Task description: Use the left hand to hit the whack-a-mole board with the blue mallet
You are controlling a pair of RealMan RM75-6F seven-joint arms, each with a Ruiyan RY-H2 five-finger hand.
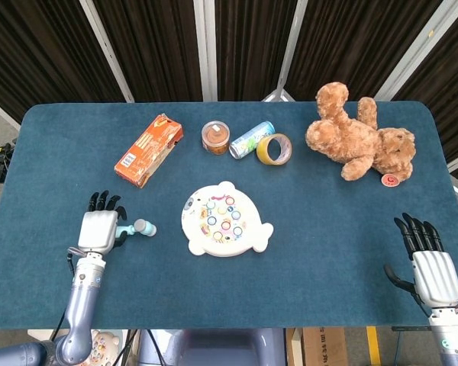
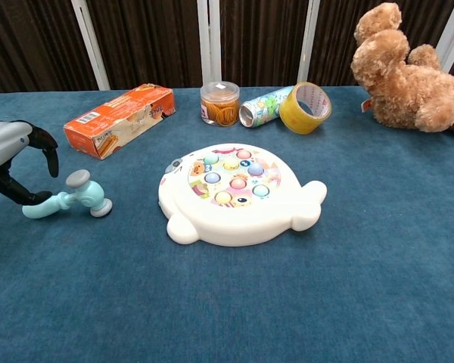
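The blue mallet (image 2: 76,197) lies on the table left of the white whack-a-mole board (image 2: 234,193), its grey-faced head (image 1: 143,227) pointing towards the board (image 1: 225,219). My left hand (image 1: 99,227) hovers over the mallet's handle and hides only its end in the head view. In the chest view the left hand (image 2: 11,147) arches over the handle's end with its fingers apart; the thumb reaches down beside the handle, and the hand does not grip it. My right hand (image 1: 431,267) hovers open at the table's near right edge, far from both.
An orange box (image 1: 148,149) lies behind the mallet. A small jar (image 1: 215,137), a can (image 1: 251,139) and a roll of yellow tape (image 1: 274,149) stand behind the board. A brown teddy bear (image 1: 357,141) lies at the back right.
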